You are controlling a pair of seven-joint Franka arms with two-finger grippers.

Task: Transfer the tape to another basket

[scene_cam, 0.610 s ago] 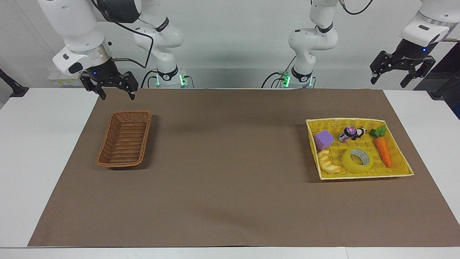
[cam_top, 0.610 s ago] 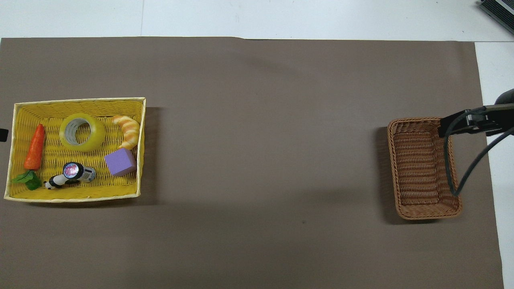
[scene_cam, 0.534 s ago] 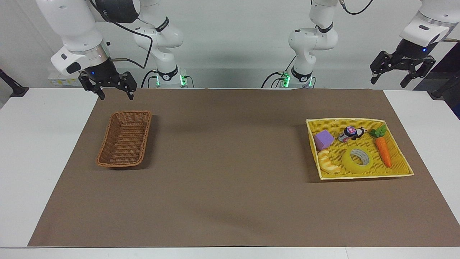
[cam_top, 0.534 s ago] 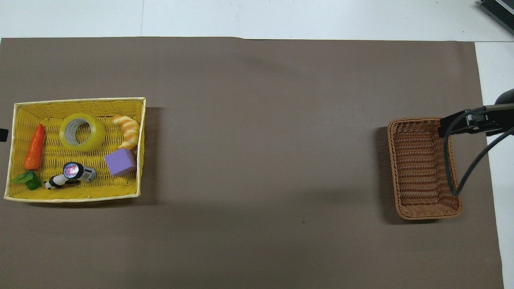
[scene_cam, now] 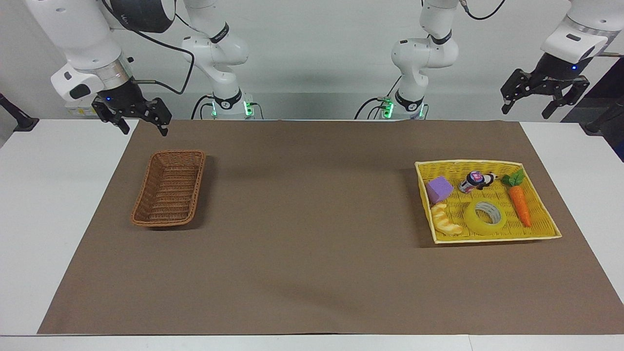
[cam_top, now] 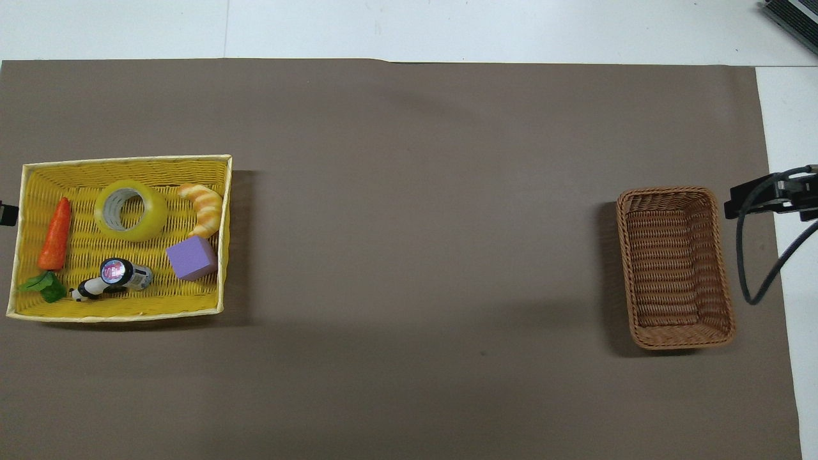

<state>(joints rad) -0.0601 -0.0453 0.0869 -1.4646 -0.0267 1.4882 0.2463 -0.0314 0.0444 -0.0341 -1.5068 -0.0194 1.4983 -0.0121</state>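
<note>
The tape [scene_cam: 472, 220] [cam_top: 155, 214], a yellow translucent roll lying flat, rests in the yellow tray [scene_cam: 497, 237] [cam_top: 115, 314] at the left arm's end of the table. The empty brown wicker basket [scene_cam: 168, 187] [cam_top: 674, 265] sits at the right arm's end. My right gripper [scene_cam: 144, 128] hangs open and empty in the air, over the mat's edge beside the basket. High over the white table by the yellow tray, my left gripper [scene_cam: 525, 111] is open and holds nothing.
In the yellow tray with the tape lie an orange carrot [scene_cam: 519, 204], a purple block [scene_cam: 438, 189], a pale bread toy [scene_cam: 446, 222] and a small can with a panda figure [scene_cam: 475, 181]. A brown mat [scene_cam: 312, 234] covers the table between the two containers.
My right gripper has drawn off from above the basket's end toward the right arm's edge of the mat. The left gripper has hardly moved. Nothing in the tray shifted.
</note>
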